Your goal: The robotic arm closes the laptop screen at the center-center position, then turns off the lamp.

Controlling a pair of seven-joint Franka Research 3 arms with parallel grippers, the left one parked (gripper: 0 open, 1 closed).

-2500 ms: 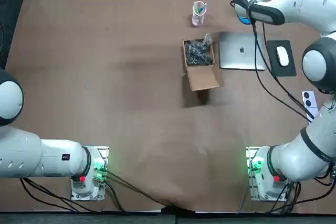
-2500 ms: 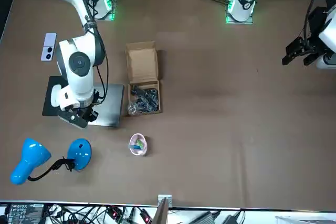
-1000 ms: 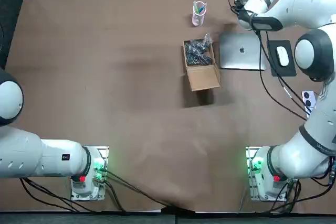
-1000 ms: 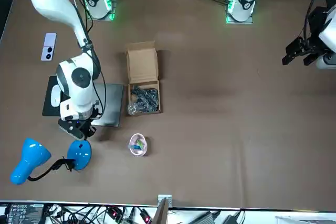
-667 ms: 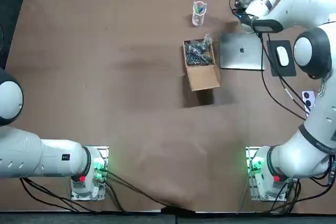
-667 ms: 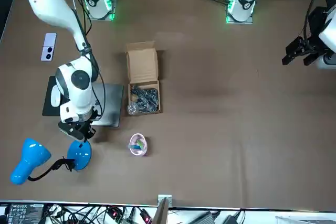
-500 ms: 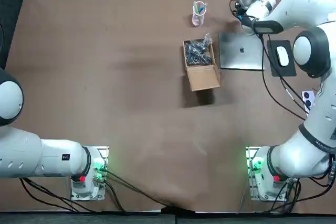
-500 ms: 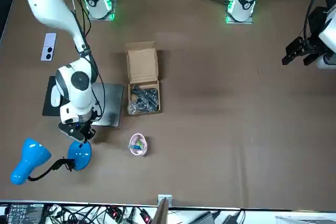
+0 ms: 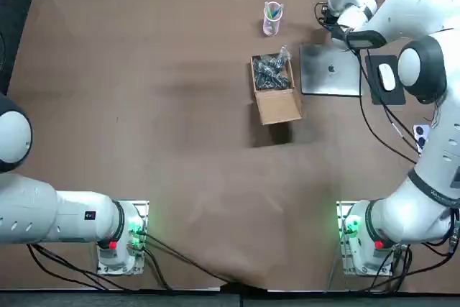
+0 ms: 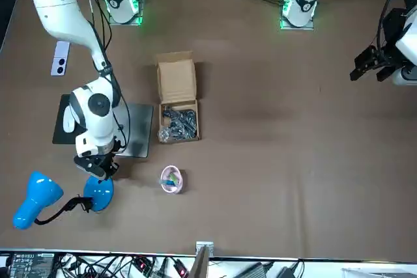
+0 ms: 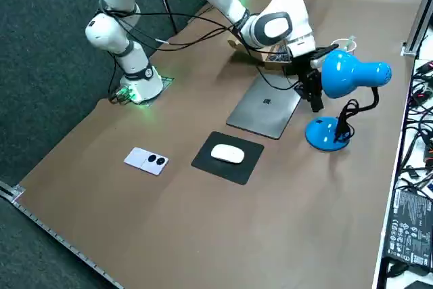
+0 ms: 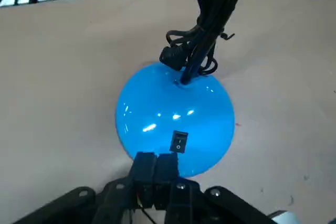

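The silver laptop (image 9: 330, 70) lies shut on the table beside the cardboard box. The blue desk lamp stands beyond it, with its round base (image 10: 99, 192) and its head (image 10: 36, 196) joined by a black neck. My right gripper (image 10: 98, 168) hangs just above the laptop-side rim of the base. In the right wrist view its fingers (image 12: 144, 165) are pressed together, shut on nothing. They sit a little short of the small black rocker switch (image 12: 179, 141) on the base (image 12: 175, 116). From the right side the gripper (image 11: 313, 96) is just beside the lamp head (image 11: 353, 74).
An open cardboard box (image 10: 177, 96) with black parts sits next to the laptop. A pink cup of pens (image 10: 171, 179) stands near the lamp. A white mouse (image 11: 228, 154) rests on a black pad (image 11: 243, 167), and a small pale device (image 10: 60, 58) lies further back.
My right gripper has travelled from above the laptop's far edge out over the table to the lamp base. The laptop stays shut and the lamp has not moved.
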